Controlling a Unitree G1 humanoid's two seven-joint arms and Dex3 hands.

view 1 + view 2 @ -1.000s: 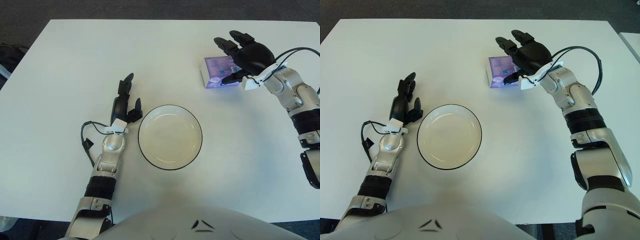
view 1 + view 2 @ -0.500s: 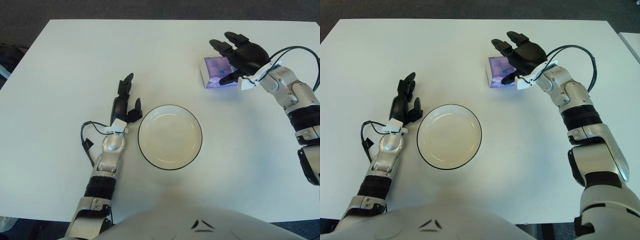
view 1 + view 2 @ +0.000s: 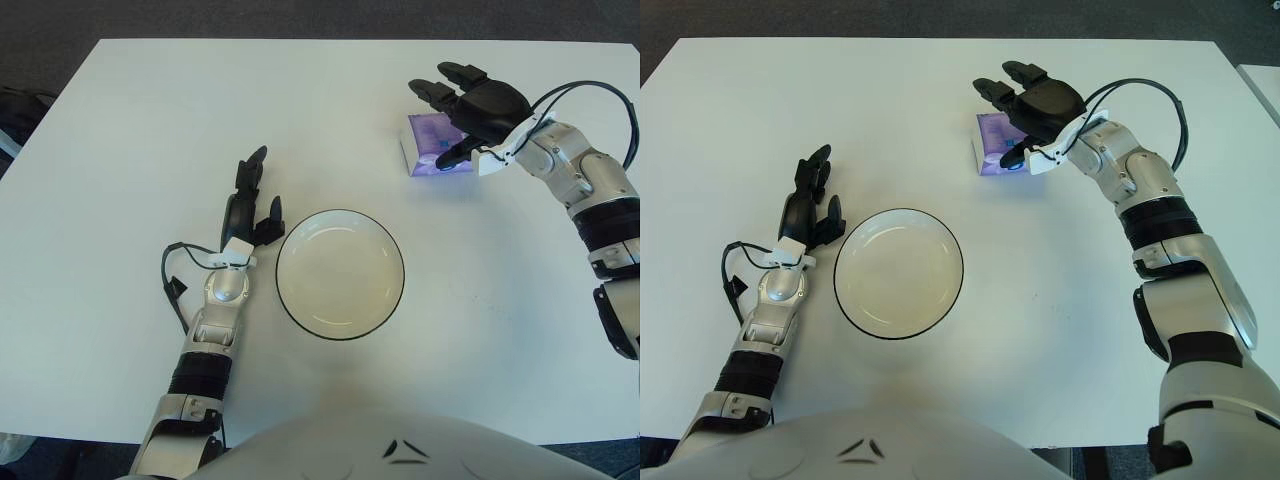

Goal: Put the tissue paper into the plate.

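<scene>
Left eye view shows the tissue paper — a purple pack at the far right of the table, well apart from the plate — lying flat, its long axis roughly left to right. Over the last second the right hand has slid leftward over it, fingers spread and not yet closed — a grasp looks imminent. Left hand shows open just left of the plate.

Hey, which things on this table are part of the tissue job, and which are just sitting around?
Part of the job:
- tissue pack, purple
- plate, nothing in it
- right hand, open over the pack

Just there:
- left hand, idle left of the plate
- white table
</scene>
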